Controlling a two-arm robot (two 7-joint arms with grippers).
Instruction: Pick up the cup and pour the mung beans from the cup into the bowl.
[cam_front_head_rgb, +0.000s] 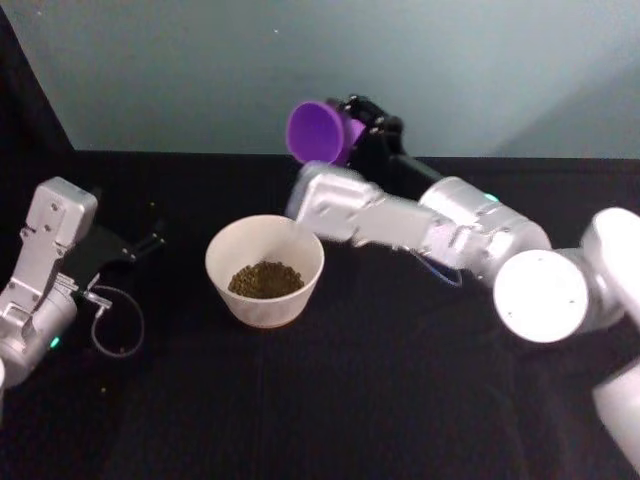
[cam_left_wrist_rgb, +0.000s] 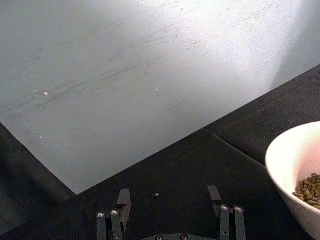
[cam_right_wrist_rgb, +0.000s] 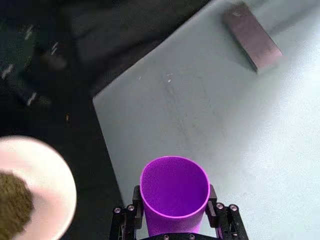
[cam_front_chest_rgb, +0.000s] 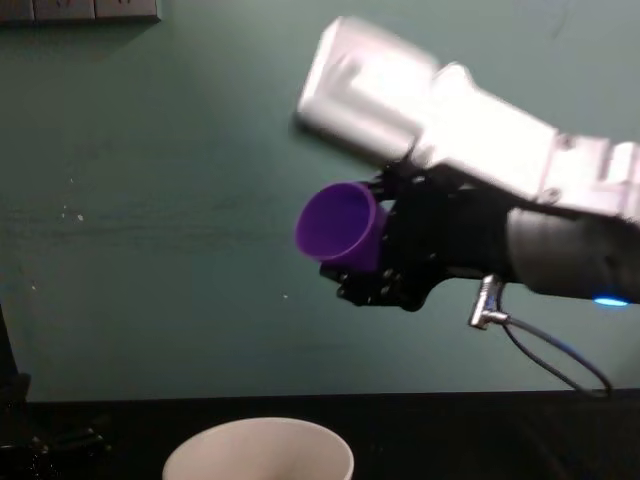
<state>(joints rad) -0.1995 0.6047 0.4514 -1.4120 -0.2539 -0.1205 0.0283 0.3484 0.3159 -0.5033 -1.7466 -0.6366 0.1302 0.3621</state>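
Head view: the right gripper holds the purple cup on its side, above and behind the bowl. Mung beans lie in the bowl. The left gripper rests left of the bowl.

Left wrist view: its fingers stand apart.

Right wrist view: the right fingers clamp the cup, which looks empty.

I judge the pouring finished. Turn the cup upright slowly, away from the bowl. No writing is readable.

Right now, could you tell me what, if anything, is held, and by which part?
The right gripper holds the cup, jaws clamped on opposite sides of its wall, below the rim. The left gripper is open, empty.
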